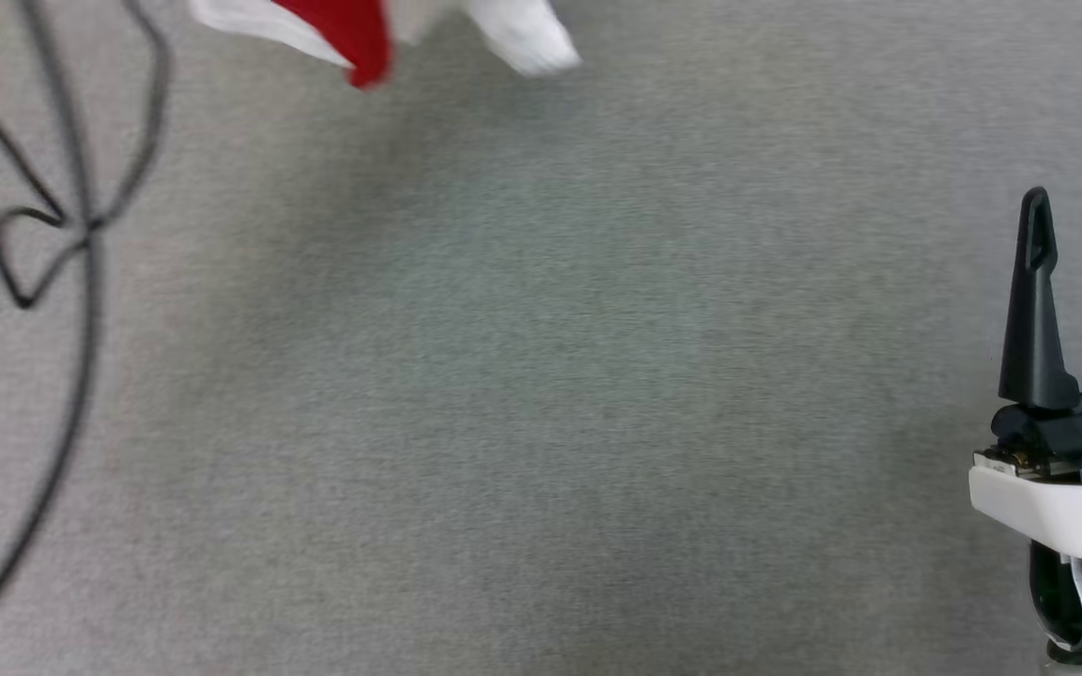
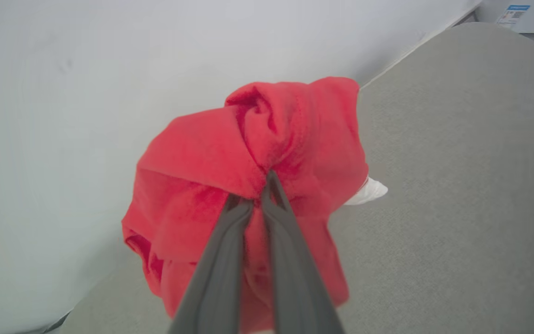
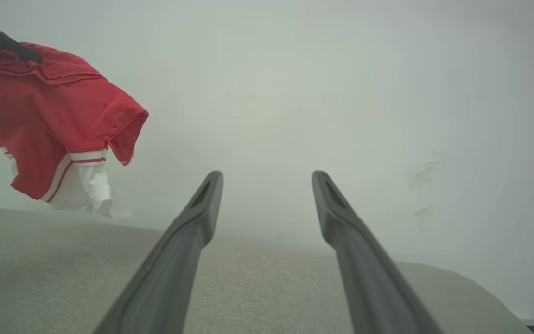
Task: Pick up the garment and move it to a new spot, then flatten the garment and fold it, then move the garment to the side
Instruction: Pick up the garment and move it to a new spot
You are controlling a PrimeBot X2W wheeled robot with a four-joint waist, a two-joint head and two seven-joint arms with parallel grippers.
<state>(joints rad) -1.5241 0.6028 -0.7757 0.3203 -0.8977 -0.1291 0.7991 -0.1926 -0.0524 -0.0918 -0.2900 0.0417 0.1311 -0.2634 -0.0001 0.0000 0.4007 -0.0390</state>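
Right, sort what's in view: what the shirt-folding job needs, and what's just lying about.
For the job: shirt, hanging bunched from the left gripper, jaws shut on it; right gripper, jaws open and empty; grey cloth surface below.
Lying about: nothing on the surface; the black cable looped above its left side is the left arm's own.

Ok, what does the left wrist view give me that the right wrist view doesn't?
Left wrist: the left claw pinched shut on the garment, bunched and close up, and a blue-topped label. Right wrist: the right claw open and empty, plus the hanging white sleeve with striped trim. Both: the red garment, the grey surface and the white wall.
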